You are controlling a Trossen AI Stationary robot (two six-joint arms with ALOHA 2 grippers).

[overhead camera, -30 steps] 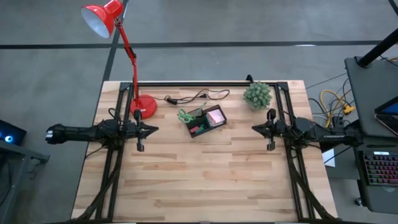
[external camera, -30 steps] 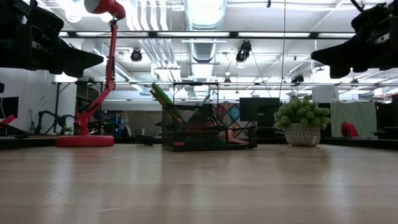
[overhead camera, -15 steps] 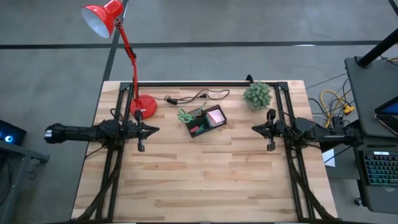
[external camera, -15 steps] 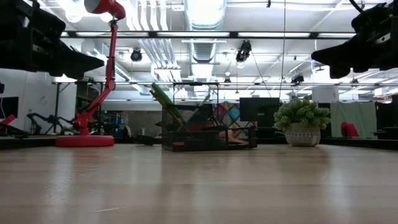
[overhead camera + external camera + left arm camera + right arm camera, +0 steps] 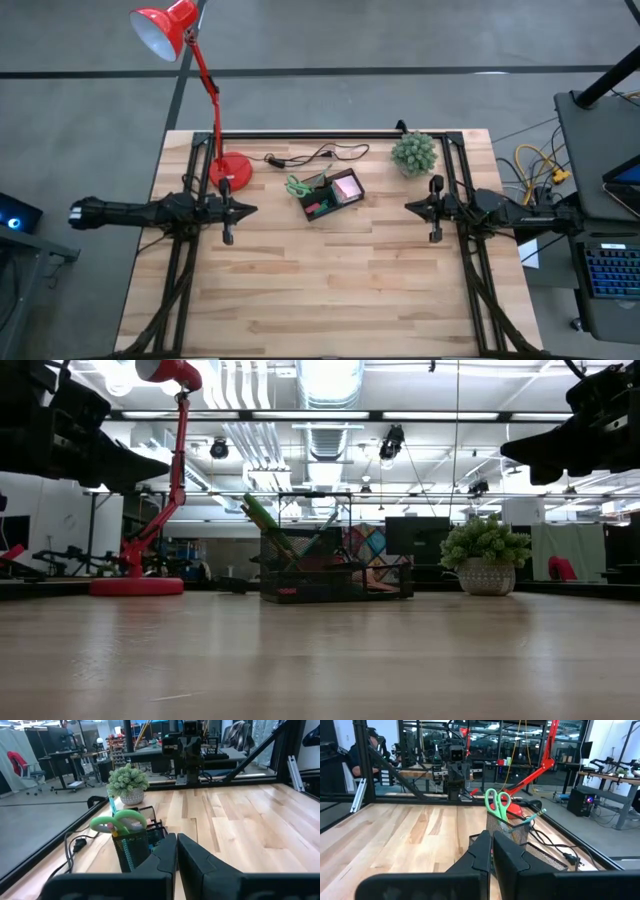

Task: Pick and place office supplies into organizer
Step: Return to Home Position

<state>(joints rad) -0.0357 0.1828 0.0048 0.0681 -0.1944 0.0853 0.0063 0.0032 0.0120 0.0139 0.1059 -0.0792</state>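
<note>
The black mesh organizer [image 5: 325, 196] stands on the table's far middle. Green-handled scissors [image 5: 297, 186] stick up out of its left compartment, handles on top [image 5: 496, 803]. A pink sticky-note pad [image 5: 347, 186] lies in its right part, and a teal pen [image 5: 535, 814] leans inside. My left gripper [image 5: 250, 209] hovers shut to the organizer's left, raised above the table. My right gripper [image 5: 408, 207] hovers shut to its right. Both point inward at the organizer [image 5: 137, 846] and touch nothing.
A red desk lamp [image 5: 232, 169] stands on its round base at the far left, with a black cable [image 5: 315, 155] behind the organizer. A potted green plant [image 5: 414, 153] sits at the far right. Bare wooden table [image 5: 330, 290] stretches across the near half.
</note>
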